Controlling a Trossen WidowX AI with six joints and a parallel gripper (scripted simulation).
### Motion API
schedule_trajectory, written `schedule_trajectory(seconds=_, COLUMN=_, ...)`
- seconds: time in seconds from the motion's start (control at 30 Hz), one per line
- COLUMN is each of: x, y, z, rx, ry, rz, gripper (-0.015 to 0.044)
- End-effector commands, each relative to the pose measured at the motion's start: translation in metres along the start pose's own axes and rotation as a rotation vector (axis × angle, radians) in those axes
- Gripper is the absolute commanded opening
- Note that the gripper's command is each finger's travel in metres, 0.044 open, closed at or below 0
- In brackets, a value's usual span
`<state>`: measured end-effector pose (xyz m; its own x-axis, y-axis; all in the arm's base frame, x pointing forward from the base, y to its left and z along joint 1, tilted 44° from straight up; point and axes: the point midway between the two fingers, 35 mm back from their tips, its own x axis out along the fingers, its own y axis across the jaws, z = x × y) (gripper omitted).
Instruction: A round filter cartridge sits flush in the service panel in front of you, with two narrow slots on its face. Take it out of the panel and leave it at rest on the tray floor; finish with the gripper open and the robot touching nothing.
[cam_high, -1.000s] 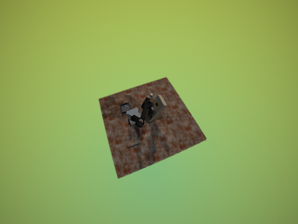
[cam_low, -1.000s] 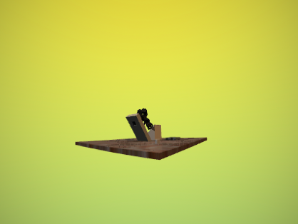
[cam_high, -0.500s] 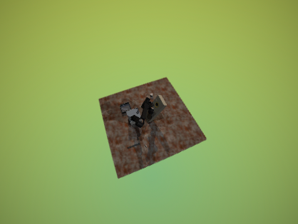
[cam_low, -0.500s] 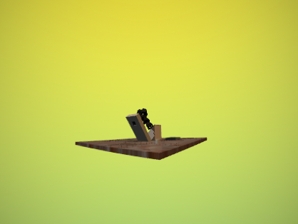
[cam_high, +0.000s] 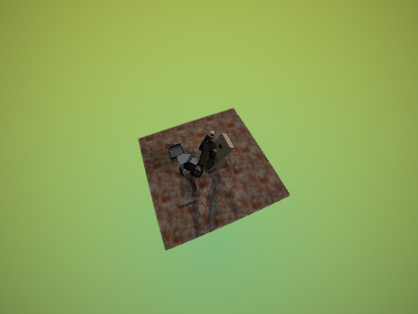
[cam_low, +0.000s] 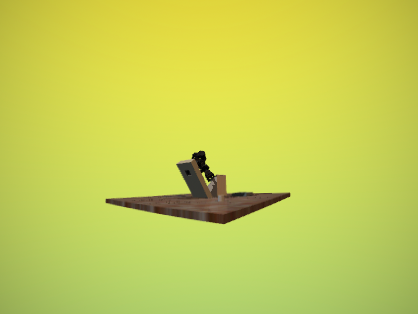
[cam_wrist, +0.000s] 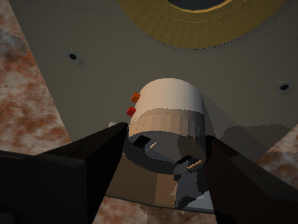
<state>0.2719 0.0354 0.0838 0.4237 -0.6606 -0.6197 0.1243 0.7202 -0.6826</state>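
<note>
The filter cartridge (cam_wrist: 169, 97), a white cylinder with two dark slots and two small red-orange tabs, is out of the panel's hole. It stands out low in front of the sloping grey service panel (cam_wrist: 100, 95) (cam_high: 225, 150) (cam_low: 196, 182), slotted face toward the wrist camera. My gripper (cam_wrist: 165, 135) is shut on the cartridge near its slotted end, one finger on each side. What the cartridge's far end touches is hidden. In the top and exterior views, the fingers and cartridge are too small to make out. A dark-rimmed grey box (cam_high: 176, 151) may be the tray; I cannot tell.
The panel's gold ring (cam_wrist: 195, 39) surrounds its empty hole above the cartridge. Two dark screw holes flank the cartridge on the panel face. A tan and grey surface (cam_wrist: 140, 185) lies just below the cartridge. A tan block (cam_low: 222, 184) stands beside the panel on the mottled red-brown table (cam_high: 260, 185).
</note>
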Motion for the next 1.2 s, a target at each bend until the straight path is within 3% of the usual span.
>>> schedule_trajectory(seconds=0.0, x=-0.004, y=0.000, z=0.008, rx=0.005, ry=-0.003, rz=-0.001, gripper=0.0000)
schedule_trajectory(seconds=0.63, x=-0.095, y=0.001, z=0.014, rx=0.002, ry=0.000, rz=0.002, gripper=0.0000)
schedule_trajectory(seconds=1.17, x=-0.087, y=0.074, z=0.016, rx=0.006, ry=-0.001, rz=0.006, gripper=0.0000)
